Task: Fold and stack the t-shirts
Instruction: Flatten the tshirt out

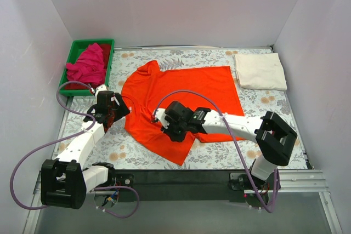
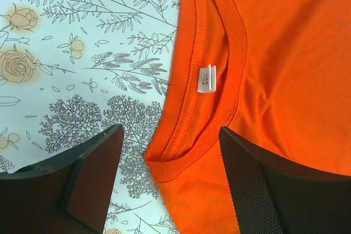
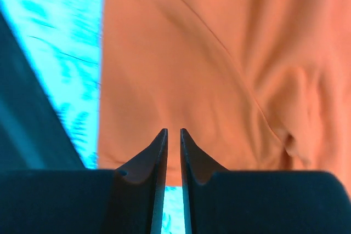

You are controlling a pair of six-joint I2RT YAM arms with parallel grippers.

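1. Note the orange-red t-shirt (image 1: pixel 192 89) spread flat at the centre of the desk (image 1: pixel 126 152).
2. Left end effector (image 2: pixel 170 135): wide, over the collar.
3. Right end effector (image 3: pixel 173 132): narrow, at the shirt's near-left edge; you cannot tell whether it grips.

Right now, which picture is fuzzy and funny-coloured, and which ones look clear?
Right wrist view: smeared and soft; the orange shirt looks pale, and the flowery cloth has turned bright blue. Left wrist view: sharp; you can see the collar stitches and the little white label. Top view: clear, with soft, even light and no glare.
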